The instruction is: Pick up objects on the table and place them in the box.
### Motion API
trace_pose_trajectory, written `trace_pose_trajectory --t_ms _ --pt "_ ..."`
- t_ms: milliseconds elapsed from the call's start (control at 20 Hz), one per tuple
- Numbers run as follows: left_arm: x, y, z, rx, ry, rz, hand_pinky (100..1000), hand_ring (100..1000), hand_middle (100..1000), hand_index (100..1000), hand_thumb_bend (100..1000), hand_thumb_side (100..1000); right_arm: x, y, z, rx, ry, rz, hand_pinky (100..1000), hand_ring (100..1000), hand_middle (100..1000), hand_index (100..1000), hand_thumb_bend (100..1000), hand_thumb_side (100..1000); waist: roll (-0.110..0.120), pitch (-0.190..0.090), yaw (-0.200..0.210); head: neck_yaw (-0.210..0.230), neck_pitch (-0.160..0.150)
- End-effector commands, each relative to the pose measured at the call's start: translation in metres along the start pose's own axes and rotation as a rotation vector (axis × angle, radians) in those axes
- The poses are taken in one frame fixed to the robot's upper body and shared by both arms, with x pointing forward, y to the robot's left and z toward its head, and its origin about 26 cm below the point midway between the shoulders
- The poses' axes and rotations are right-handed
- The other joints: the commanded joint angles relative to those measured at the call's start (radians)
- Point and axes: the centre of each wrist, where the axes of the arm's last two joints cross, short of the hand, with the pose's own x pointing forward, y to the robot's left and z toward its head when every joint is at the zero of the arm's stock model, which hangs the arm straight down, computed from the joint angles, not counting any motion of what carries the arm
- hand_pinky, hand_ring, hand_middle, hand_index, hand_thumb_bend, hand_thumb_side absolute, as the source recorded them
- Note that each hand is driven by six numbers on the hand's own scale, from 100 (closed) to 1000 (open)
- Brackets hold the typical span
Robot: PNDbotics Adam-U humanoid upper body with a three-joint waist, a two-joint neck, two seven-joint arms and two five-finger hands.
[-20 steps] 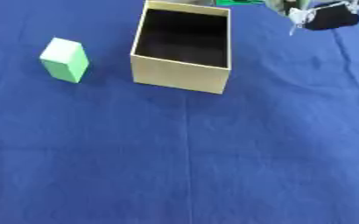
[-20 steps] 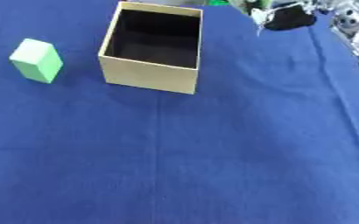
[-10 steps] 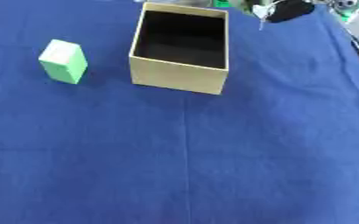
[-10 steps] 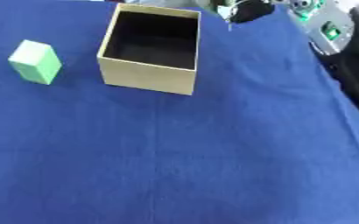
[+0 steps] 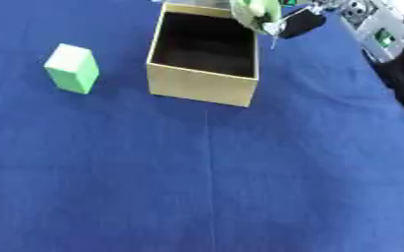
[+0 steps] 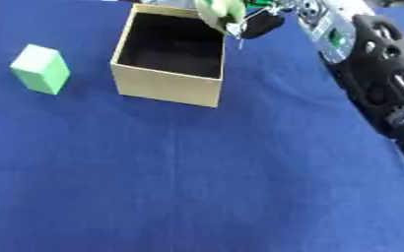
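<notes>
An open tan cardboard box (image 5: 204, 84) stands on the blue cloth at the upper middle, and its dark inside shows nothing. A light green block (image 5: 72, 68) stands upright on the cloth to the left of the box, apart from it. My right hand (image 5: 298, 22) comes in from the upper right corner. It is shut on a pale green object (image 5: 255, 13), which hangs above the box's far right corner. The object is blurred and partly cut off by the top edge. My left hand does not show.
A blue cloth (image 5: 205, 187) covers the whole table. My right arm (image 6: 380, 64), black with silver parts, runs down the right edge in the right eye view.
My right hand has moved left from beyond the box's right side to over its far right corner, and the pale green object now shows in it. The block and box stay put.
</notes>
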Motion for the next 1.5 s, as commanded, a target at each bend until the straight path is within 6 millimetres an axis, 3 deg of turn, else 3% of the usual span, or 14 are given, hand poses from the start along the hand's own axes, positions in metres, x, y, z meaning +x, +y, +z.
trace_pose_trajectory --t_ms 50,150,350,950,1150,1450,1500 --pt "0.007 0.001 -0.008 -0.010 -0.038 0.000 773 646 613 758 227 930 -0.004 -0.016 0.003 -0.012 0.001 0.052 610 597 496 616 100 514 0.002 -0.025 -0.001 -0.001 -0.003" --pt "0.007 0.001 -0.007 -0.009 -0.038 0.000 773 646 613 758 226 930 -0.003 -0.017 0.003 -0.010 0.000 0.067 633 620 546 688 100 627 0.002 -0.026 -0.001 -0.003 -0.004" --pt "0.007 0.001 -0.007 -0.011 -0.035 0.002 773 646 613 758 226 931 0.001 -0.022 -0.001 -0.042 0.010 0.091 649 636 578 725 100 736 0.003 -0.026 0.000 -0.008 -0.009" --pt "0.007 0.000 -0.007 -0.009 -0.034 0.003 773 647 613 757 227 930 0.010 -0.024 -0.013 -0.104 0.021 0.110 648 635 576 728 100 757 -0.007 -0.026 0.011 -0.019 -0.017" --pt "0.008 0.000 -0.008 -0.008 -0.035 0.004 773 647 613 757 226 929 0.014 -0.021 -0.018 -0.049 0.018 0.143 701 726 700 831 100 886 -0.011 -0.024 0.017 -0.023 -0.018" --pt "0.008 0.000 -0.008 -0.007 -0.035 0.005 774 646 612 757 227 931 0.018 -0.025 -0.022 -0.005 0.013 0.181 728 771 762 871 100 969 -0.015 -0.023 0.019 -0.024 -0.016" --pt "0.008 0.000 -0.008 -0.007 -0.035 0.006 774 646 613 757 227 932 0.018 -0.025 -0.022 0.003 0.015 0.188 753 824 805 908 100 1000 -0.016 -0.023 0.019 -0.024 -0.016"
